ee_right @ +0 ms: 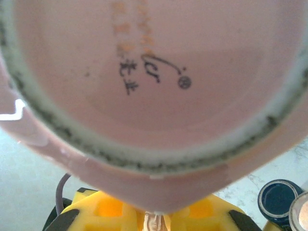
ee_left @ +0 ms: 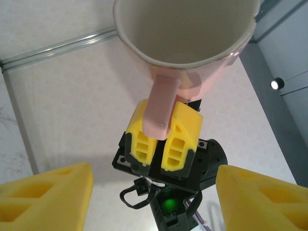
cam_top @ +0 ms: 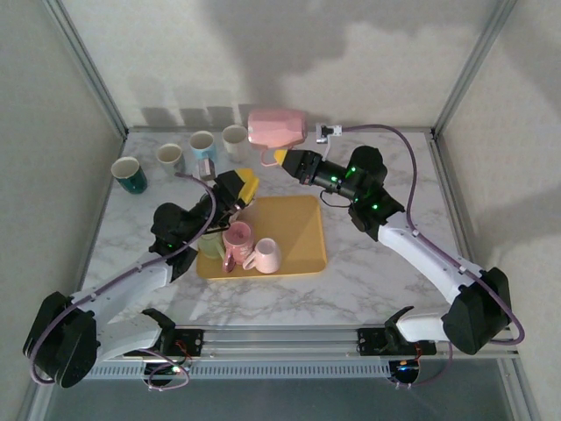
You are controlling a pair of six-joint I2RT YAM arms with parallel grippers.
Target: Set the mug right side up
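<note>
The right end effector (ee_left: 162, 122) pinches the handle of the glossy pink ceramic mug (cam_top: 277, 127), held aloft over the counter's (cam_top: 351, 285) far edge. Its own camera catches the stamped base, the fingers (ee_right: 110, 211) cut off below. The left end effector (cam_top: 243, 186) gapes empty, its camera facing the mug's mouth.

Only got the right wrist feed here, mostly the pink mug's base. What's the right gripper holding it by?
Observer: The handle. The left wrist view shows it clamped in the right gripper.
Operator: Mug orientation?
Observer: In the top view the pink mug is roughly on its side, lifted off the table near the back edge.
Operator: Left gripper?
Observer: The left gripper is open over the yellow tray, not touching the mug.
</note>
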